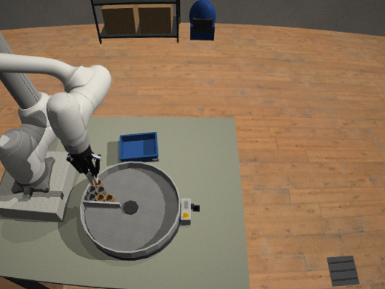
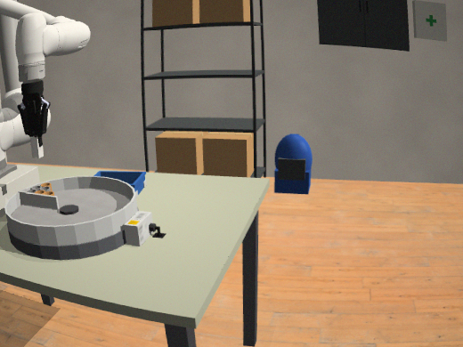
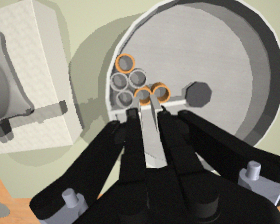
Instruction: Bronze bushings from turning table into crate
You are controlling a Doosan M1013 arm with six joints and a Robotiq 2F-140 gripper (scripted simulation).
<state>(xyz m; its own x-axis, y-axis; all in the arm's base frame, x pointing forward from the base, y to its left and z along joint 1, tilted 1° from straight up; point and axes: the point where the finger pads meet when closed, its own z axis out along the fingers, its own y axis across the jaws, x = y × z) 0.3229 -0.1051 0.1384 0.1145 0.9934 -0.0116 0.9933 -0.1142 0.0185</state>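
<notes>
My top view looks steeply down from high over my table (image 1: 207,236) (image 2: 214,226), taking in the turning table (image 1: 130,256) (image 2: 71,235) (image 3: 225,30) at lower centre and floor at right. My exterior view sits off to one side, angled slightly down toward the wall, with the turning table at lower left. The shelf unit (image 1: 135,37) (image 2: 205,74) joins those two. My wrist view is the closest, peering past my gripper (image 1: 93,178) (image 2: 39,150) (image 3: 146,100) onto the turning table, which all three share.

Plain blue crate (image 1: 138,133) (image 2: 142,182), orange-rimmed bronze bushings (image 1: 109,195) (image 3: 168,91).
</notes>
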